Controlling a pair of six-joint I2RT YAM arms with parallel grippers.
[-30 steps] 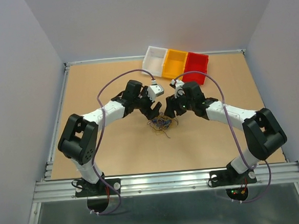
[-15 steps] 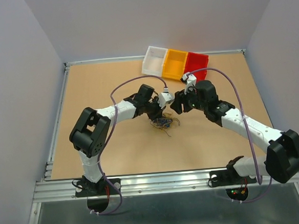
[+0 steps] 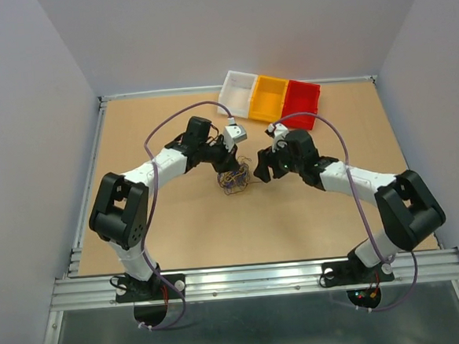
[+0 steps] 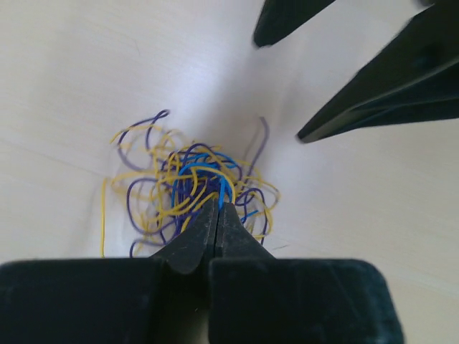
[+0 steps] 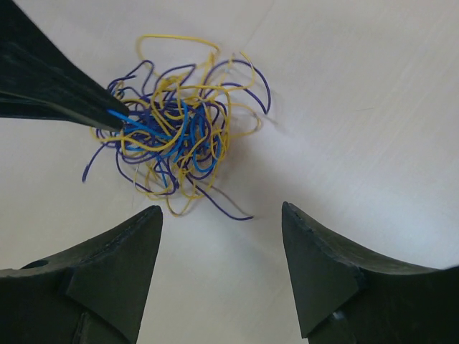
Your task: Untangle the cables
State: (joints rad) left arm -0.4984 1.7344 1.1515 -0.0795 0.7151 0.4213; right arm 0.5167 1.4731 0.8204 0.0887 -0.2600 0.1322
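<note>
1. Both arms have pulled in around the cables [image 3: 235, 179], in the middle of the tabletop [image 3: 178, 231].
2. Left gripper [image 4: 219, 206] is pinched shut on a blue strand [image 4: 224, 188] at the pile's edge. Right gripper [image 5: 221, 215] hangs wide open just beside, holding nothing.
3. Best to pull slowly while the right gripper holds the pile.
4. The pile is a round clump with no long side. The blue strand runs from the pinch into its middle.

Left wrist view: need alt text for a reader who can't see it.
The left hand is shut on a blue strand at the near edge of the cables, a loose tangle of blue, purple and yellow wire on a pale table. The two dark fingers of the right hand hang open beyond the tangle, upper right.
</note>
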